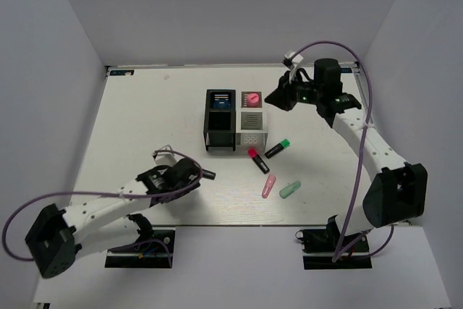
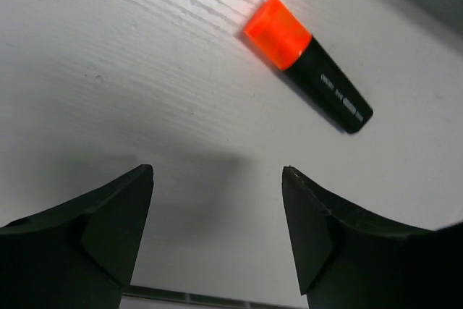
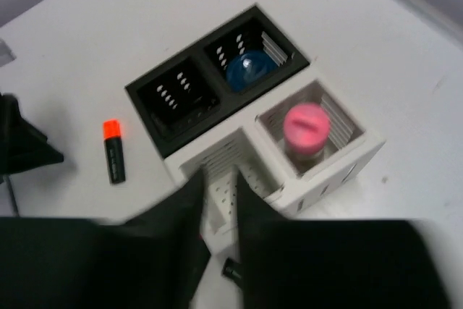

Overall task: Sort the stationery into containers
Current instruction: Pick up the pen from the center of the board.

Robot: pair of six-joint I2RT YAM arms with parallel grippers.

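A black organiser [image 1: 219, 134] and a white organiser [image 1: 252, 135] stand joined mid-table. A blue pot [image 1: 221, 101] sits in the black one's far cell and a pink tube [image 1: 251, 98] in the white one's far cell. An orange-capped marker [image 2: 304, 63] lies on the table just ahead of my open, empty left gripper [image 2: 217, 171], not touching it. My right gripper [image 3: 219, 179] hovers above the white organiser [image 3: 318, 171], blurred, its fingers narrowly apart and empty. Red-capped [image 1: 258, 159] and green-capped [image 1: 278, 148] markers and pink [image 1: 269, 186] and mint [image 1: 289, 190] capsules lie in front of the organisers.
White walls enclose the table on the left, the right and the far side. The near cells of both organisers show nothing inside. The left gripper [image 1: 197, 171] is low, near the black organiser's front left corner.
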